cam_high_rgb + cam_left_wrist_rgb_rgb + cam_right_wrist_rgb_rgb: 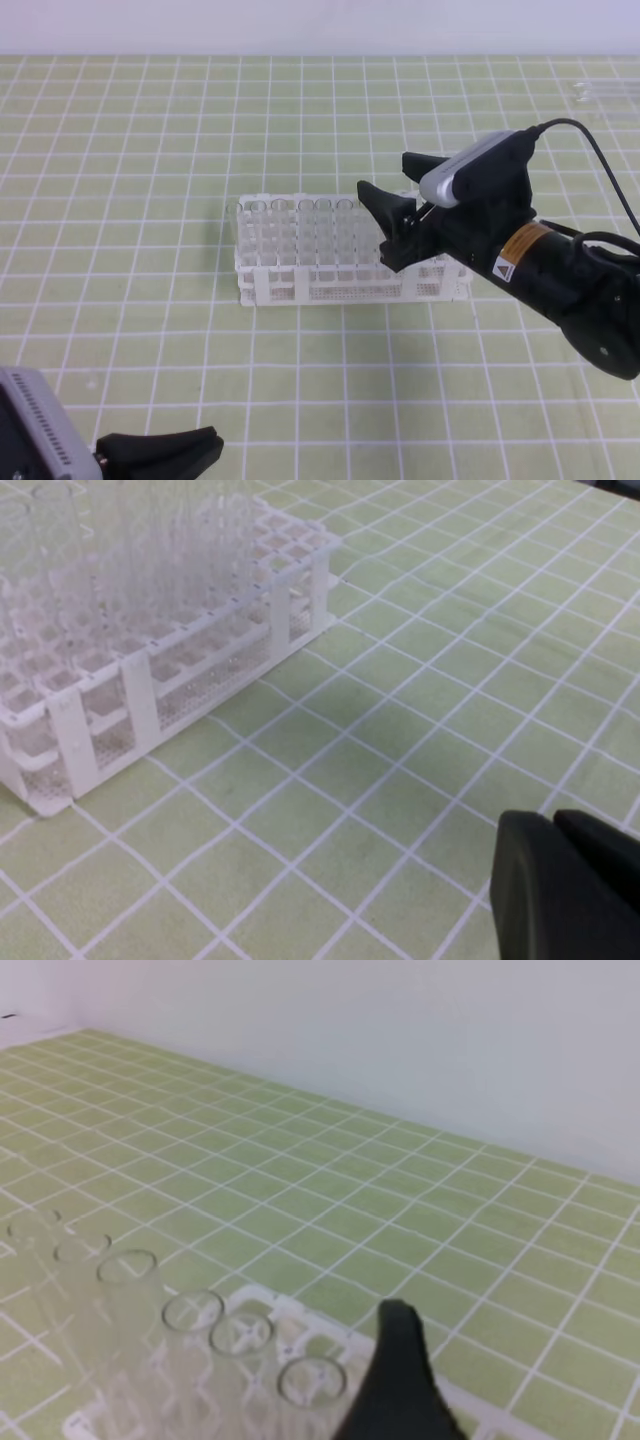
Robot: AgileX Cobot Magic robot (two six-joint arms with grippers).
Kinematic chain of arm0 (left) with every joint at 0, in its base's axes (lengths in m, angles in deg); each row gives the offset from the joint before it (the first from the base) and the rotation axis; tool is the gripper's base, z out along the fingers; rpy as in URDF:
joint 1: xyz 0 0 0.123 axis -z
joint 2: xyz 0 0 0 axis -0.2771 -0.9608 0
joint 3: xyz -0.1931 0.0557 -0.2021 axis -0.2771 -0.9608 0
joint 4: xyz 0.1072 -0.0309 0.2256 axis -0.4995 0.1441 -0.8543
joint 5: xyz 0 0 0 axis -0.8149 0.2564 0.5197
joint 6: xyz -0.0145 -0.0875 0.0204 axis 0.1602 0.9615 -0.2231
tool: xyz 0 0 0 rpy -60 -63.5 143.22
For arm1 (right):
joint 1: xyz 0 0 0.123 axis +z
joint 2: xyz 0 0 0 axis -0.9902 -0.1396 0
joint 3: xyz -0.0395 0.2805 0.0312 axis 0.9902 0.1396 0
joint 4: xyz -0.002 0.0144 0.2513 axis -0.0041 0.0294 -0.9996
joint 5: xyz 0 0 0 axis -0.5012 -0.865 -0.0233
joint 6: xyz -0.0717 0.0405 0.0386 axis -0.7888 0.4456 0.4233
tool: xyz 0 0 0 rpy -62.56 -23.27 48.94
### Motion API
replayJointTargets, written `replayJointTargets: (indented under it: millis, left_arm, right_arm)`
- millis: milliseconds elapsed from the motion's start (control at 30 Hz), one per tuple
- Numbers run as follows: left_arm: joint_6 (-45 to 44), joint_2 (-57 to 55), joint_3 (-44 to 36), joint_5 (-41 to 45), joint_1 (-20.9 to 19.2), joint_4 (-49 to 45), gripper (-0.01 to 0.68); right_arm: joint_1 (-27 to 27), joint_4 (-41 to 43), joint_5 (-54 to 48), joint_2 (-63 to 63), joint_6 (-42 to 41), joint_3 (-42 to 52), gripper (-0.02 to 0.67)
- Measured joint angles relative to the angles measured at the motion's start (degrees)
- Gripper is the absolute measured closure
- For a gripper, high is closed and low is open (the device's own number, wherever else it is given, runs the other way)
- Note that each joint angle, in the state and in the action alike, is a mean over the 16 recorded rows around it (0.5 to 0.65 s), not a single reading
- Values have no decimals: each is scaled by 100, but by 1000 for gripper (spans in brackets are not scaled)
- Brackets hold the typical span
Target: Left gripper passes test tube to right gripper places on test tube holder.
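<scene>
The white test tube holder (350,285) stands mid-table with several clear test tubes (300,235) upright in its front row. Their rims show in the right wrist view, where the nearest test tube (310,1380) stands just left of a black jaw. My right gripper (388,182) hovers over the holder's right end, open with nothing between its jaws. My left gripper (165,450) rests low at the front left, far from the holder (150,670). Its black fingers (560,890) lie together and hold nothing. I cannot tell the handed-over tube from the others.
Green gridded mat (150,150) covers the table up to a white back wall (400,1030). Faint clear objects (600,95) lie at the far right edge. Black cable (600,170) arcs over the right arm.
</scene>
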Motion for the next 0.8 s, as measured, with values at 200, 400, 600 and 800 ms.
replayJointTargets:
  millis: [200, 400, 600, 800]
  left_arm:
    - [0, 1, 0, 2, 1, 1, 672]
    - [2, 3, -1, 11, 1, 3, 672]
    - [1, 1, -1, 8, 1, 2, 672]
    - [2, 3, -1, 11, 1, 3, 672]
  right_arm:
    - [-4, 0, -114, 165, 8, 0, 600]
    - [-6, 0, -242, 353, 19, 0, 599]
    - [-6, -3, -248, 546, 32, 1, 599]
    - [-6, -18, -101, 728, 38, 1, 600]
